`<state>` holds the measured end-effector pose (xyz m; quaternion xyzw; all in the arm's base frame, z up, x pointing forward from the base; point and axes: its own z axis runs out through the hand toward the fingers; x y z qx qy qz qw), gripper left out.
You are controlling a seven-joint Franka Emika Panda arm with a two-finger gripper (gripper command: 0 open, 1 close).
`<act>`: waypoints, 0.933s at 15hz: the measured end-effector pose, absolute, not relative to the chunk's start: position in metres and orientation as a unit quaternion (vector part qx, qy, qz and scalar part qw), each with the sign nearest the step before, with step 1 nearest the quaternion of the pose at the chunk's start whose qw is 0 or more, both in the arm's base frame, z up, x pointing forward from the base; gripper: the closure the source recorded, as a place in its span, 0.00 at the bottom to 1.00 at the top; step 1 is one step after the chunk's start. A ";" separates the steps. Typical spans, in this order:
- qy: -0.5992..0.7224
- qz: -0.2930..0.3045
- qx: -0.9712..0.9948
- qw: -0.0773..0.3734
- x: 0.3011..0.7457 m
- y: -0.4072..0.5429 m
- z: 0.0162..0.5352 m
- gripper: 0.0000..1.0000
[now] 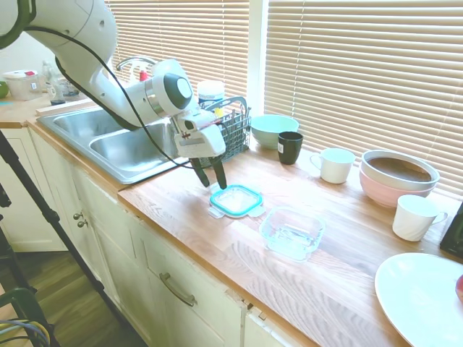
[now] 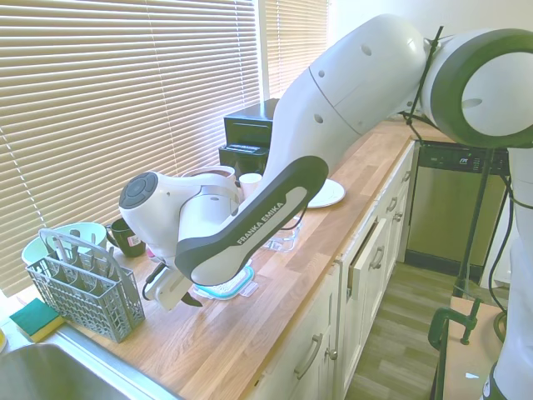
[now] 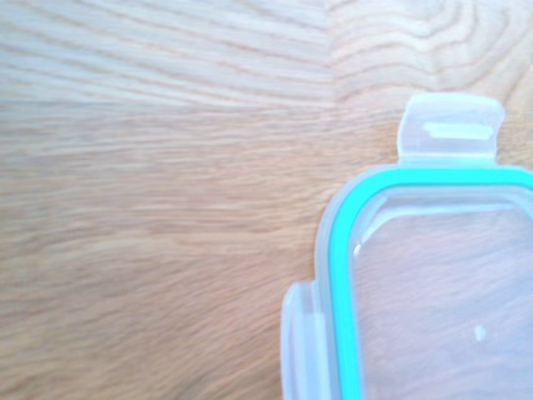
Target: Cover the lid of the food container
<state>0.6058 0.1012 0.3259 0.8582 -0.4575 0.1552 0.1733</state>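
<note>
1. Lid (image 1: 236, 200) in the first exterior view lies flat on the wooden bench (image 1: 217, 238), a clear rounded square with a teal rim and small clear tabs. The food container (image 1: 292, 232), a shallow clear dish with rounded corners, sits uncovered just beside it at about 4 o'clock.
2. Same view: the claw (image 1: 209, 176) hangs over the lid's 10 o'clock corner, its dark fingers (image 1: 218, 172) wide apart and holding nothing.
3. Second exterior view: the arm hides most of the lid (image 2: 230, 289); a teal edge, clear tabs and part of the clear panel show. The claw (image 2: 190, 298) is partly hidden too.
4. This view alone shows a grey slotted cutlery basket (image 2: 83, 292) up close at 9 o'clock.
5. Wrist view: only one lid (image 3: 416, 275) corner with two tabs shows, on wavy wood grain.
</note>
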 end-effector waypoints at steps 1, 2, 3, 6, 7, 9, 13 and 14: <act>-0.461 0.154 0.856 0.177 0.608 0.096 0.324 0.00; -0.465 0.152 0.853 0.182 0.609 0.093 0.323 0.00; -0.468 0.151 0.850 0.187 0.610 0.091 0.322 0.00; -0.469 0.151 0.845 0.209 0.612 0.088 0.316 0.00; -0.469 0.151 0.842 0.218 0.613 0.088 0.315 0.00; -0.468 0.152 0.839 0.234 0.616 0.089 0.314 0.00; -0.459 0.154 0.833 0.266 0.621 0.092 0.310 0.00; -0.457 0.155 0.833 0.273 0.622 0.093 0.309 0.00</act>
